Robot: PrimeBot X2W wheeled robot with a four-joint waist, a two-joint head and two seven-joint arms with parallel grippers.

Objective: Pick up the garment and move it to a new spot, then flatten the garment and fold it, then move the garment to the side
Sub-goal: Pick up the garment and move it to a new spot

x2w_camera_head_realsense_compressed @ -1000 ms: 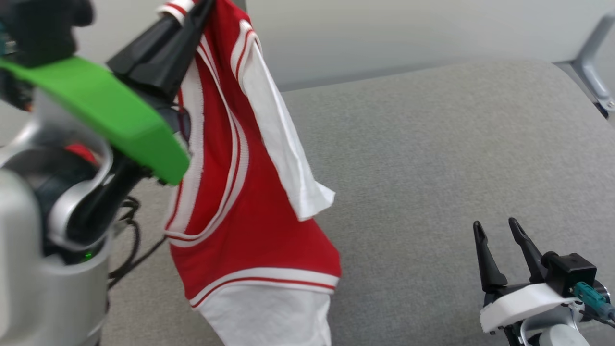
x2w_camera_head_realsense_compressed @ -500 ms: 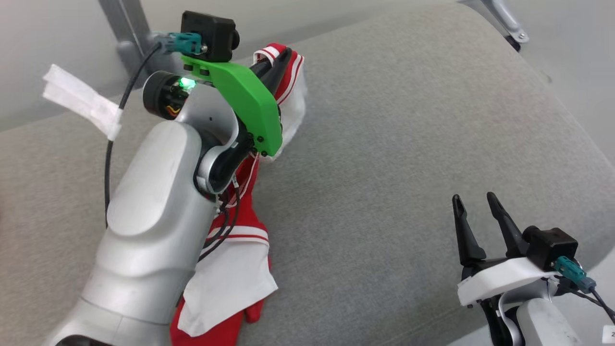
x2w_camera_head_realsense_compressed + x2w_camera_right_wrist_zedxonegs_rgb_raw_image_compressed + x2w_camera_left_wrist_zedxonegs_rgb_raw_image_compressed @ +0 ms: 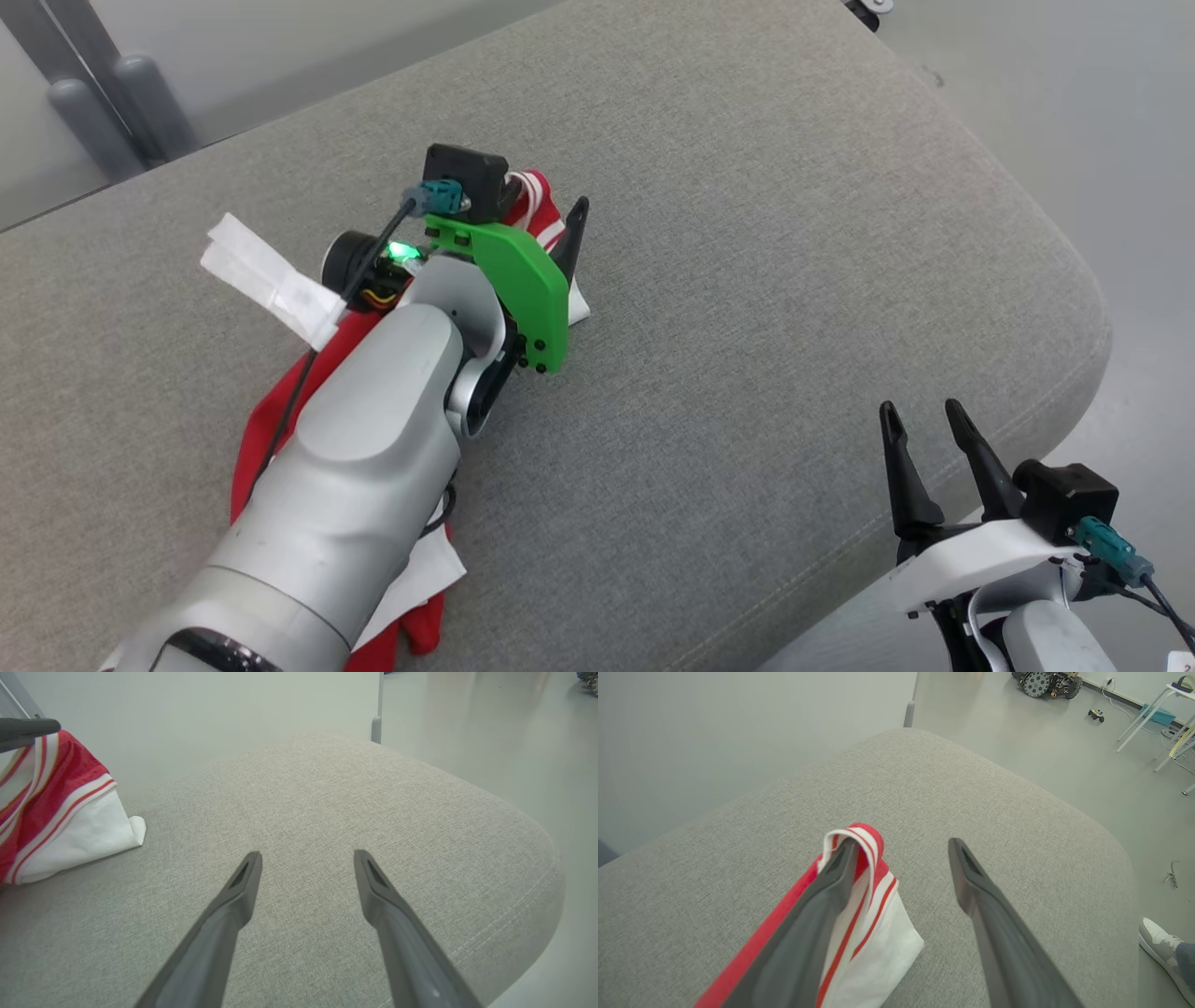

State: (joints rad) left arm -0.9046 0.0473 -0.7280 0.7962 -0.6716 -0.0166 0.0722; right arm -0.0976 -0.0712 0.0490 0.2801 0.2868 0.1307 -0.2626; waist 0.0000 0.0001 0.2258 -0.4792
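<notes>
Grey upholstered cushion [image 3: 747, 280] spreads before me, with pale floor [image 3: 1074, 112] beyond its far right edge. On its left half lies the red-and-white striped knit jersey [image 3: 878, 952], crumpled and partly beneath my left arm [image 3: 373, 467]. My left gripper [image 3: 903, 845] has its jaws spread wide and grips nothing, though the jersey's striped band [image 3: 859, 833] leans against one finger [image 3: 822, 896]. My right gripper [image 3: 920, 411] hovers at the near right corner, jaws likewise wide, well apart from the cloth. I judge the jersey light, limp and prone to bunching. The thicker striped hem or shoulder corners look best to pinch.
</notes>
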